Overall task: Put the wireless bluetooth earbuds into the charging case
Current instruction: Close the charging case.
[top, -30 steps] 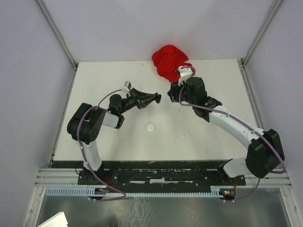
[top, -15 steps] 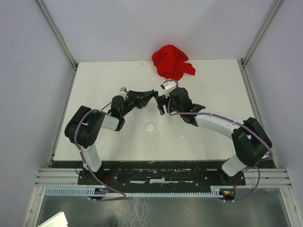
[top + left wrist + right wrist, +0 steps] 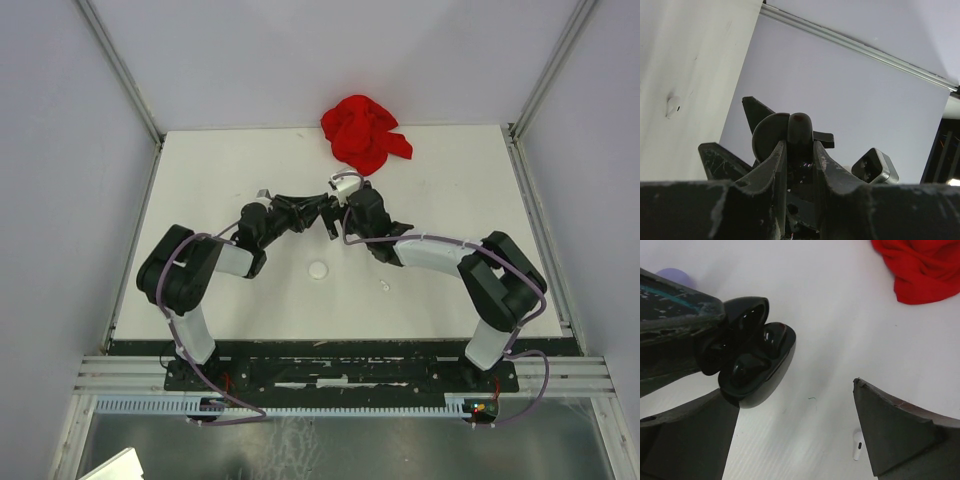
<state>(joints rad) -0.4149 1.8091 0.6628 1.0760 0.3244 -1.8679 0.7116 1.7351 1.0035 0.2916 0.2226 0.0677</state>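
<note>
Charging case tight in left pincer

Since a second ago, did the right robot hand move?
Yes. The right gripper has pulled back from the red cloth and come in close to the left gripper.

You get the whole table from above at its near edge, while both wrist cameras sit close, facing each other, with only the left gripper holding the black case.
</note>
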